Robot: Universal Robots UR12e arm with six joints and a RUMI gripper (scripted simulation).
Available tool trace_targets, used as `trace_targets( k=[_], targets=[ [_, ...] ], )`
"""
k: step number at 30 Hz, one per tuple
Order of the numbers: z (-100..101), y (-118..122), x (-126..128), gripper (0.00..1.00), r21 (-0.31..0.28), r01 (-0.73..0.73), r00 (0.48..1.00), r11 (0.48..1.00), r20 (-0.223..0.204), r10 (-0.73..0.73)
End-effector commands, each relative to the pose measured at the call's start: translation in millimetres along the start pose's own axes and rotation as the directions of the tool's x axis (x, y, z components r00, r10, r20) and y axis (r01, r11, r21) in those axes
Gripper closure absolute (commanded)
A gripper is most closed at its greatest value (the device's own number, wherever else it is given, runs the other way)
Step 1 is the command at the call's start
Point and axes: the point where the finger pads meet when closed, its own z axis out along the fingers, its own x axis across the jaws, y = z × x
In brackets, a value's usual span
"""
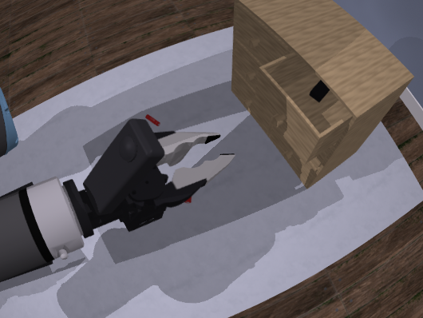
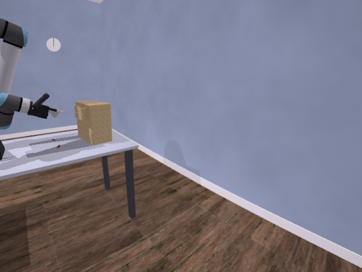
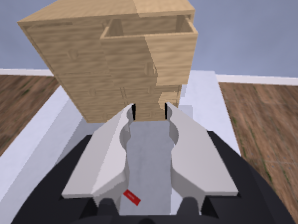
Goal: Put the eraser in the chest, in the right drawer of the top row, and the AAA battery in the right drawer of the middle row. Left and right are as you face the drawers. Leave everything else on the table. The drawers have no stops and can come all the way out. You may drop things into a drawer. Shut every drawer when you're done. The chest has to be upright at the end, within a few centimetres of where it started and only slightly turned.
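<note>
The wooden chest (image 1: 371, 56) (image 2: 101, 123) (image 3: 50, 42) stands upright. Its top-row right drawer (image 1: 300, 125) (image 3: 122, 52) is pulled out. A black block (image 1: 319, 91), which looks like the eraser, lies inside it. My gripper (image 1: 220, 146) (image 2: 63, 112) (image 3: 150, 104) is partly open with nothing between its fingertips. It is raised above the table, short of the chest front and pointing at it. One red cylinder (image 1: 152, 120) (image 2: 53, 139) lies on the table; another (image 1: 188, 200) (image 2: 58, 146) (image 3: 132, 197) is partly covered by the gripper in the top view. I cannot tell which is the AAA battery.
The chest stands near one end of the white table (image 1: 339, 224) (image 2: 124, 143). The other drawer fronts look shut. The wall (image 2: 239, 102) is beyond the chest. The arm (image 1: 24, 236) (image 2: 10, 106) comes in from the side facing the drawers.
</note>
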Motion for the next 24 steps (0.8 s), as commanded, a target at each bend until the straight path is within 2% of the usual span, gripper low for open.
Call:
trace_targets(
  k=[1, 10, 24],
  targets=[
    [3.7, -0.6, 0.2, 0.80, 0.002, 0.001, 1.000, 1.000, -0.001, -0.001],
    [12.2, -1.0, 0.1, 0.80, 0.002, 0.001, 1.000, 1.000, -0.001, -0.001],
    [37.1, -2.3, 0.2, 0.80, 0.002, 0.001, 1.000, 1.000, -0.001, -0.001]
  ],
)
